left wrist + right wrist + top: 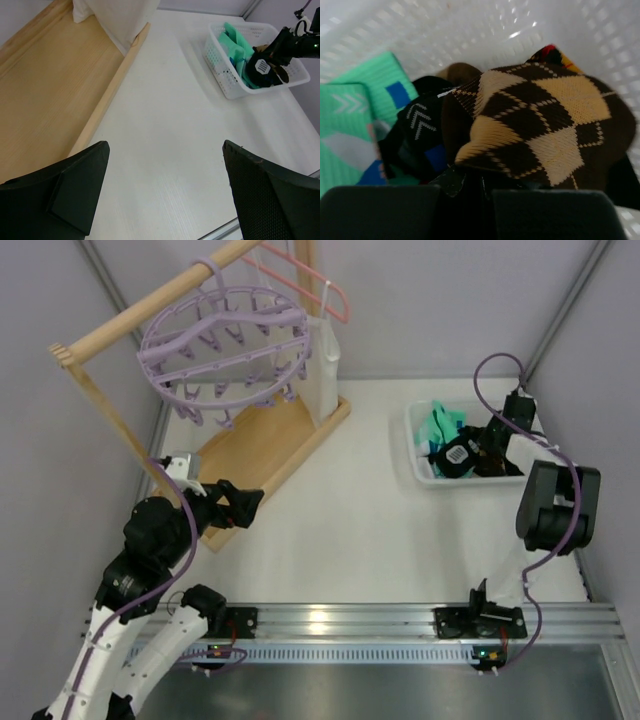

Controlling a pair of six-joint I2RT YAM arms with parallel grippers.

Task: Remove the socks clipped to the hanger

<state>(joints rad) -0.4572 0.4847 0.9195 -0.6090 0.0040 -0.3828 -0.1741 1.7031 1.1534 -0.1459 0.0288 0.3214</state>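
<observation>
Top external view: the hanger (190, 392) hangs from the wooden rail (150, 310) at the far left. I see no fabric on its clips from here, though a few of them are small and hard to make out.
Socks: the socks (445, 430) lie heaped in the white basket (425, 478) on the right of the counter (350, 540), well apart from the hanger.
Right hand: the right hand (466, 192) is down inside the basket. Its fingers are close together with dark fabric of the brown checked sock (540, 125) running between them, so I read it as gripping that sock.
Left hand: the left hand (165, 150) is spread wide and holds nothing. It hovers over the bare counter beside the wooden base (45, 95).
Handling: I judge these socks light, limp and stretchy. They will drape and fold, and they cannot break. The knit should give good friction against the pads.
Where to hold: I would pinch a doubled fold or the cuff edge, not a single thin layer, which could slide out.
Neighbours: the mint-green pair (355, 110) and a black sock (415, 130) lie against the brown one and could snag and drag along.
Progress: to my eye the unclipping looks about done.
</observation>
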